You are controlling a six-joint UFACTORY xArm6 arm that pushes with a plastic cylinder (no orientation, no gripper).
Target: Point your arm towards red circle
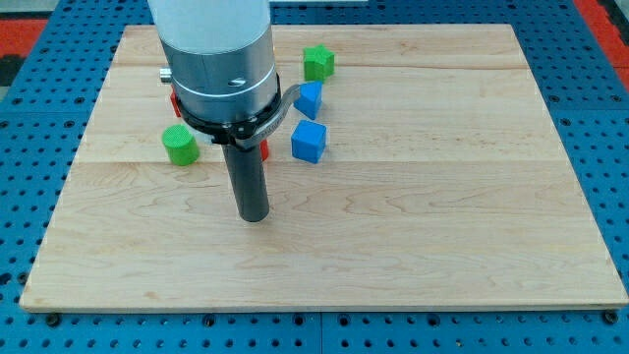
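Toward the view's top of my tip (254,216): red block (263,149), half hidden behind rod.
No jaws fitted; nothing held.

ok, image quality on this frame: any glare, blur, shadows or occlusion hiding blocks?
Camera view: even, soft light, no harsh glare on the board. Focus is sharp throughout. Only faint shadows beside my tip and the blue cube. The arm's housing blocks most of the red pieces: one sliver at its left, one by the rod, shapes not readable. Green cylinder and green star are clear.
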